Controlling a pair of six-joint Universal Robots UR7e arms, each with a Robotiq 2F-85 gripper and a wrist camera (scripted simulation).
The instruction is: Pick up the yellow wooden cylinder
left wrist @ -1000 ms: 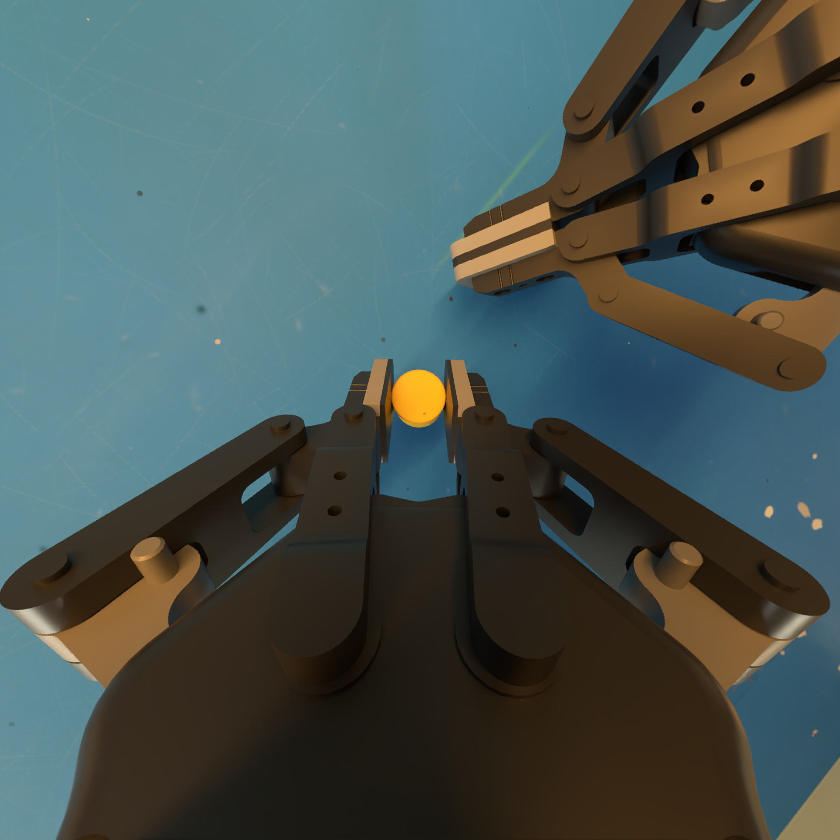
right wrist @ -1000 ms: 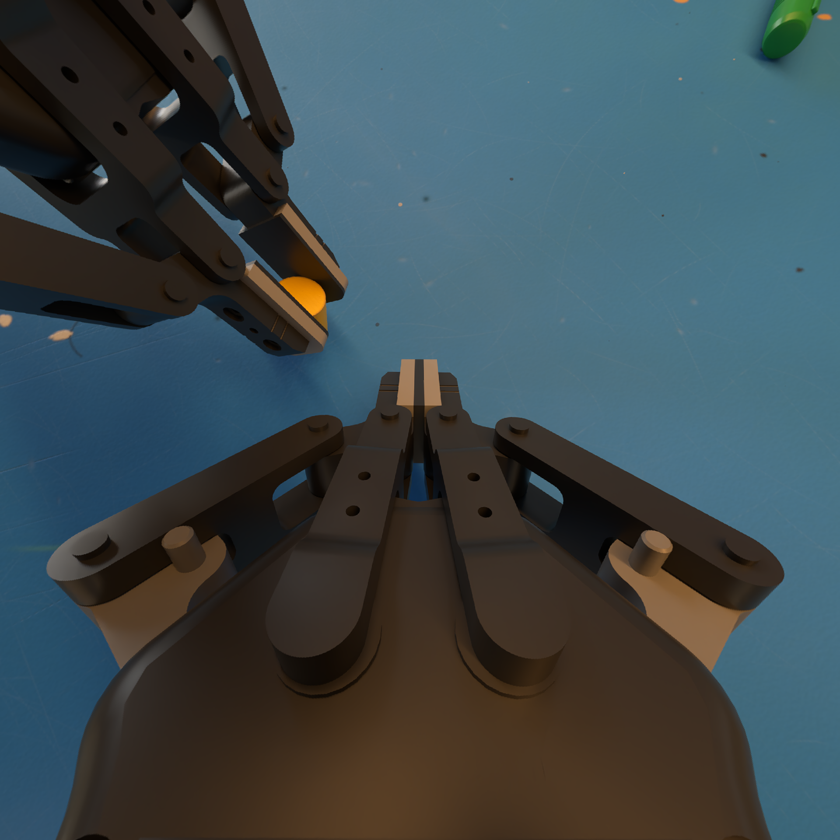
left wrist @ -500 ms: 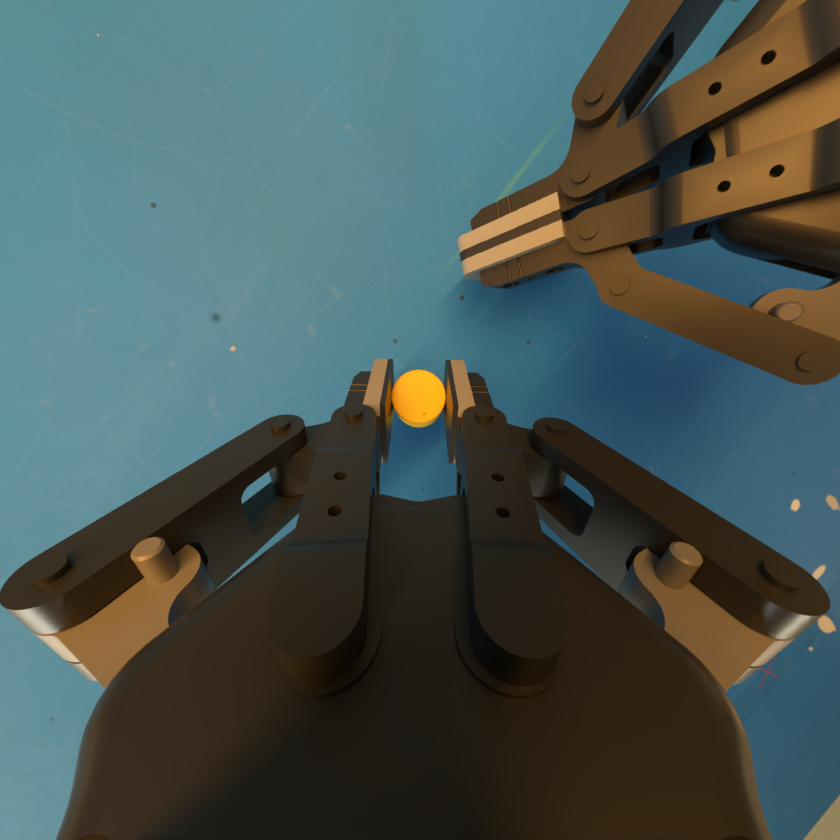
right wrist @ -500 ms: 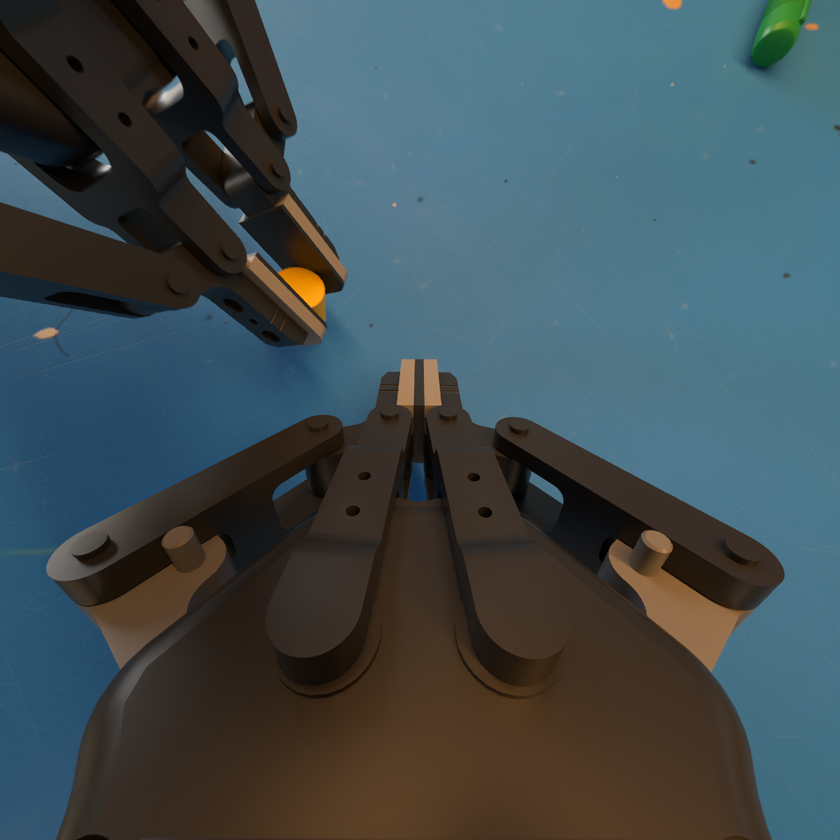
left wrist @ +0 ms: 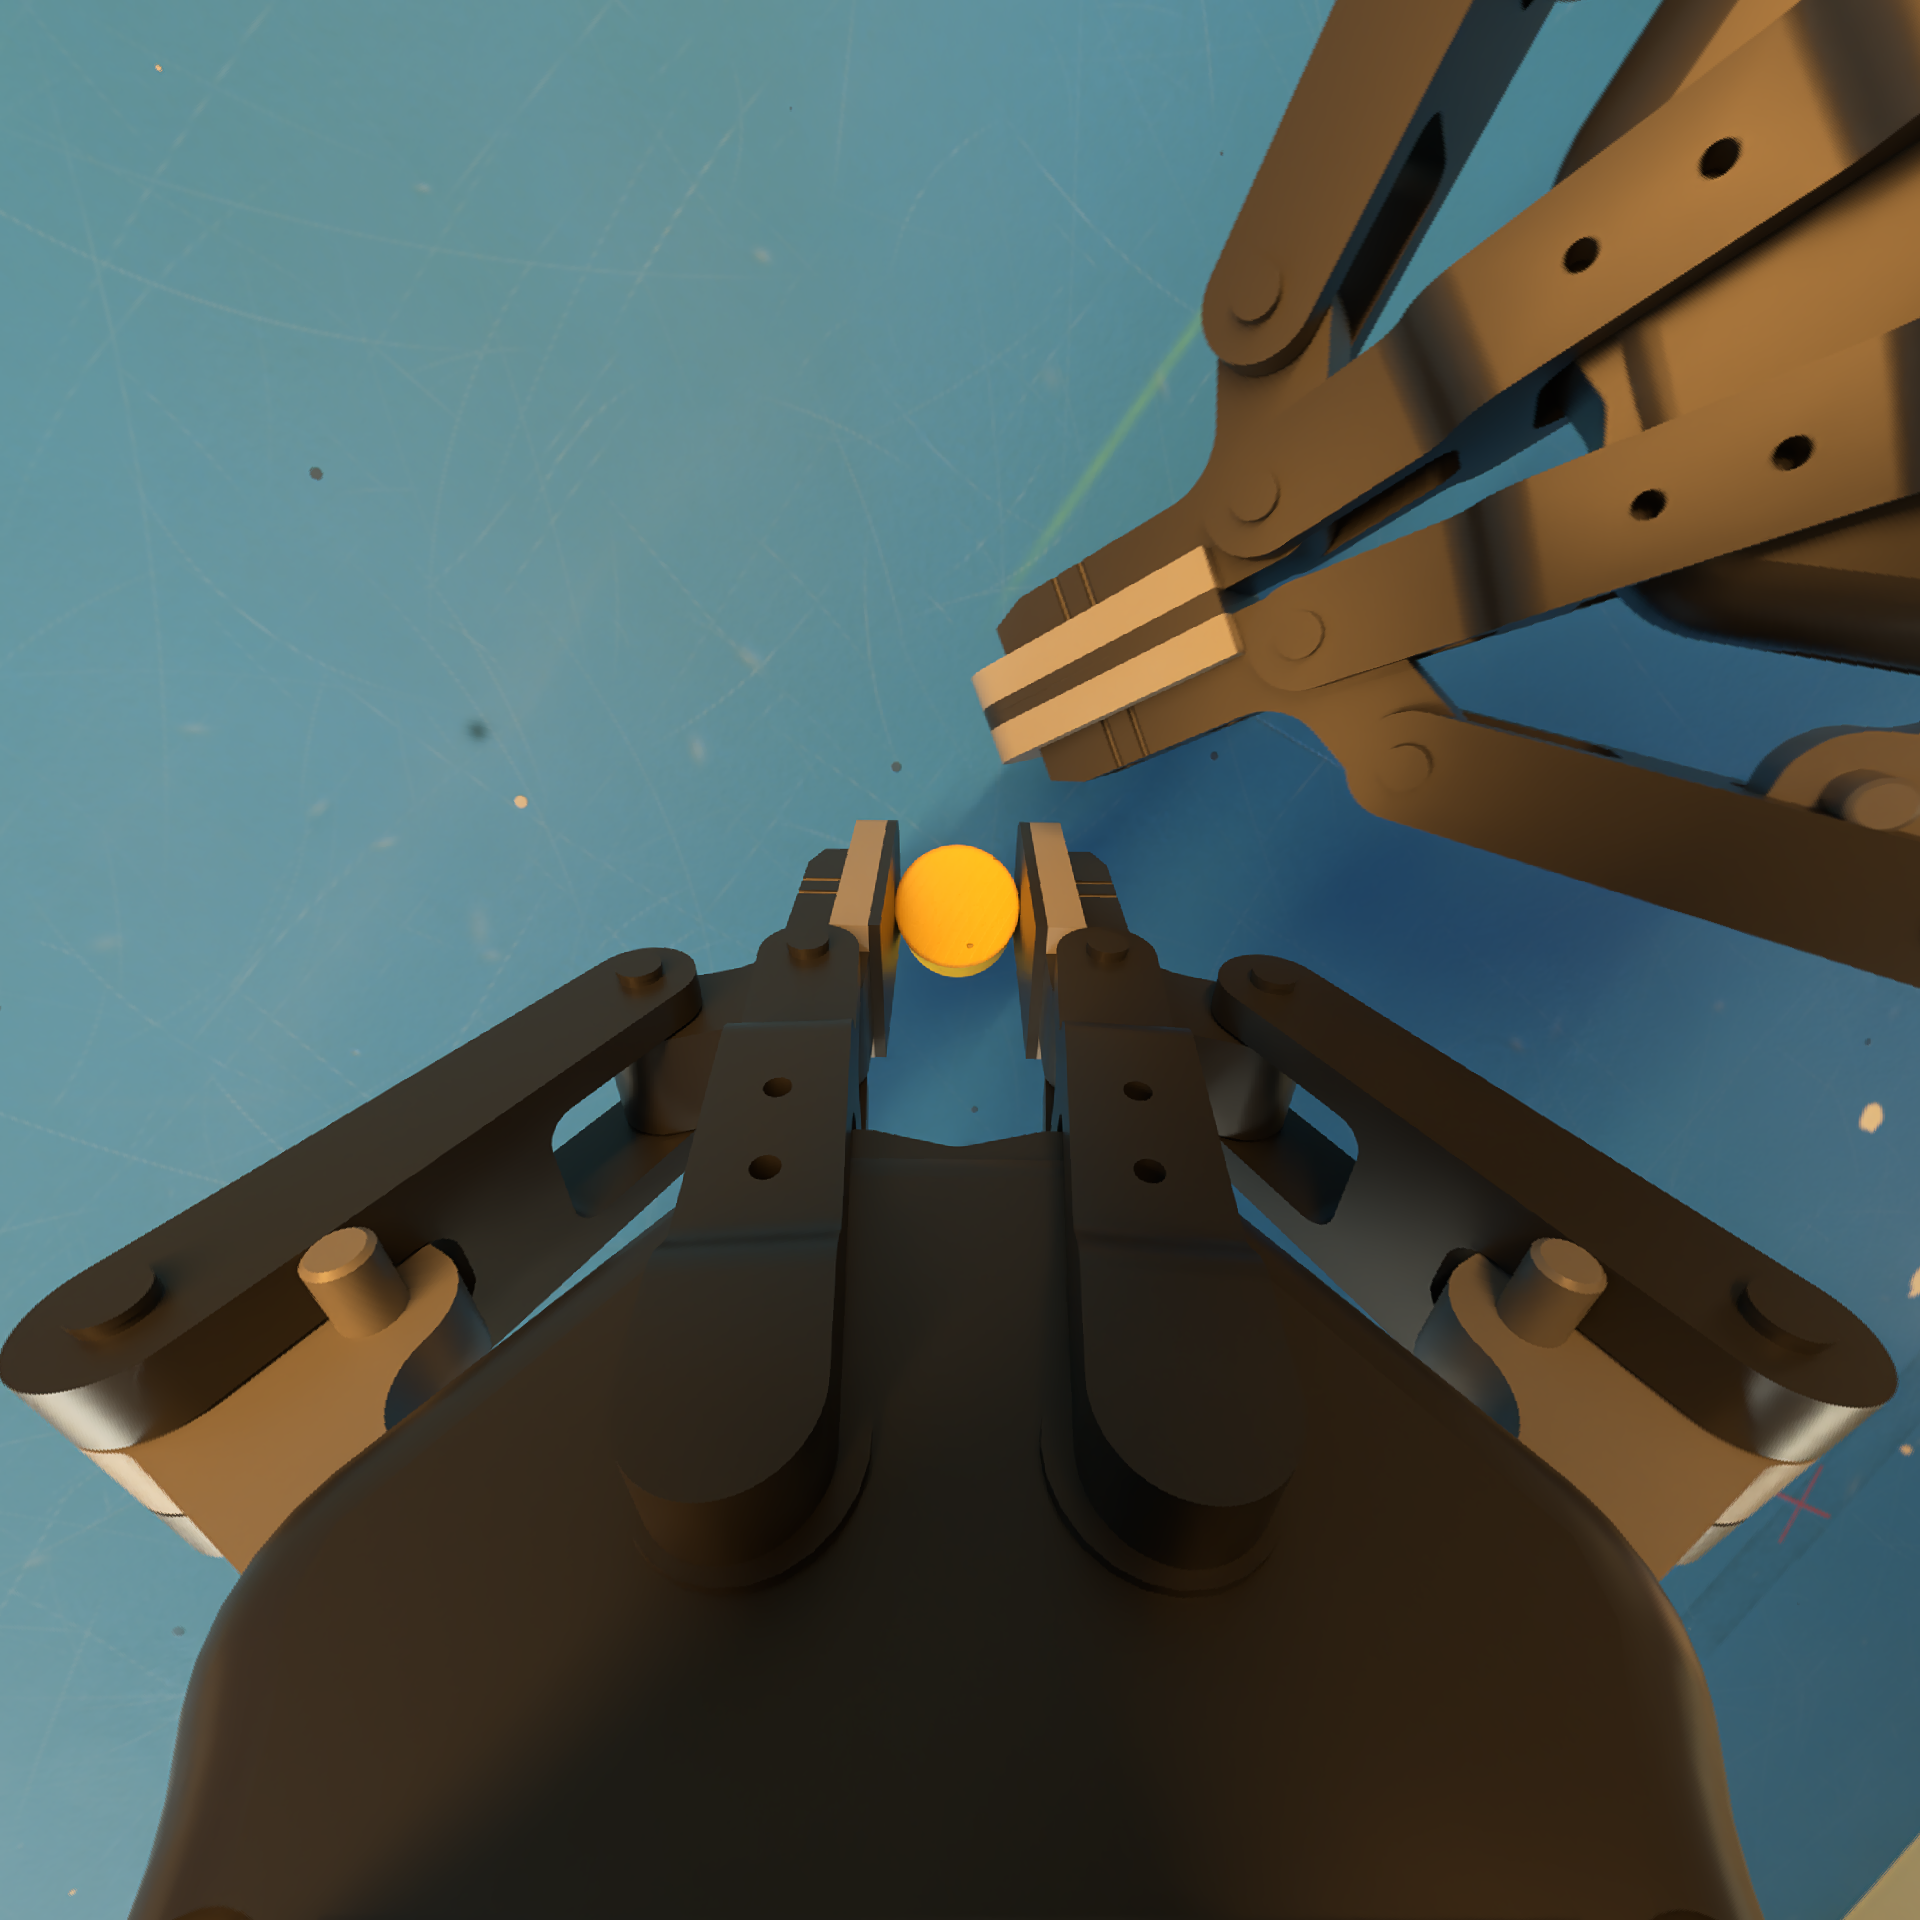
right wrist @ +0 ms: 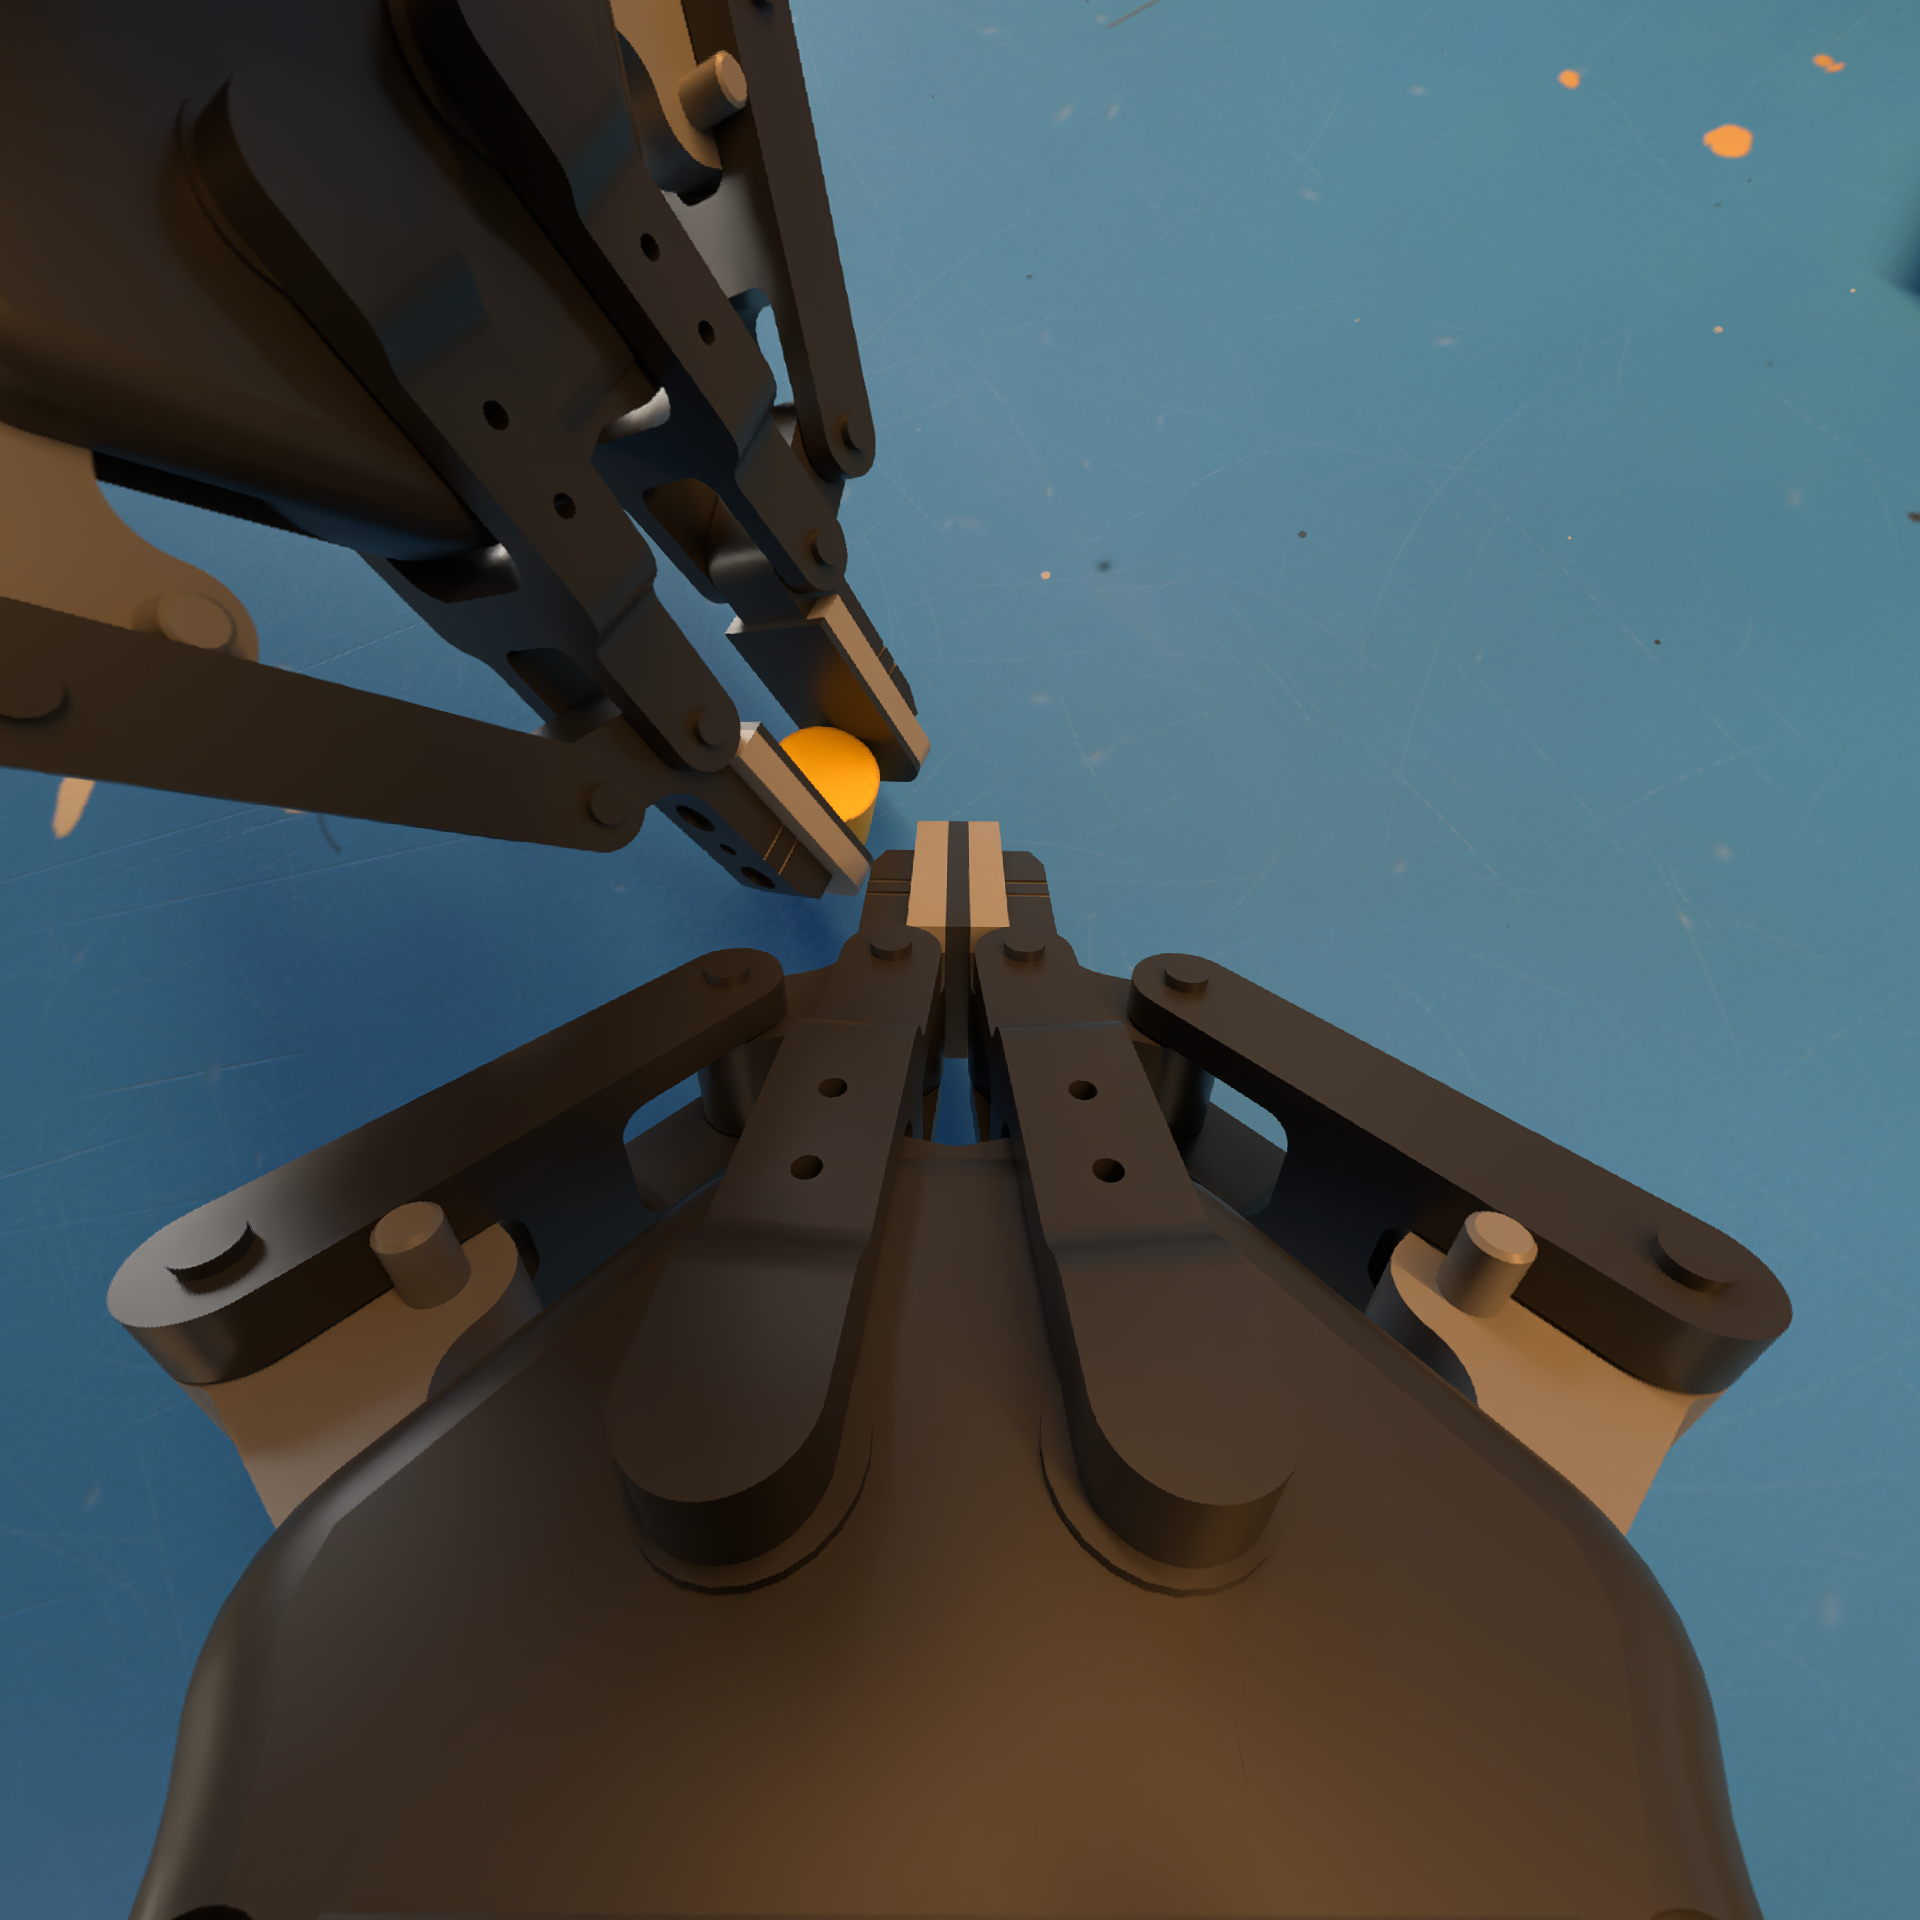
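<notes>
The yellow wooden cylinder (left wrist: 956, 906) stands upright between the pads of my left gripper (left wrist: 956, 883), which is shut on it; I see its round top end-on. In the right wrist view the same cylinder (right wrist: 831, 774) shows clamped in the left gripper (right wrist: 847, 790), just left of my own fingertips. My right gripper (right wrist: 958, 873) is shut and empty, its pads pressed together. In the left wrist view the right gripper (left wrist: 1107, 665) sits close above and right of the cylinder. Whether the cylinder touches the surface is unclear.
A scratched blue table surface (left wrist: 416, 520) lies under both grippers. Small orange specks (right wrist: 1727, 140) mark it at the far right in the right wrist view. A pale table edge (left wrist: 1886, 1886) shows at the bottom right corner of the left wrist view.
The right gripper has moved much closer to the left gripper and the cylinder. The green object at the top right of the right wrist view has left the frame. The left gripper's hold is unchanged.
</notes>
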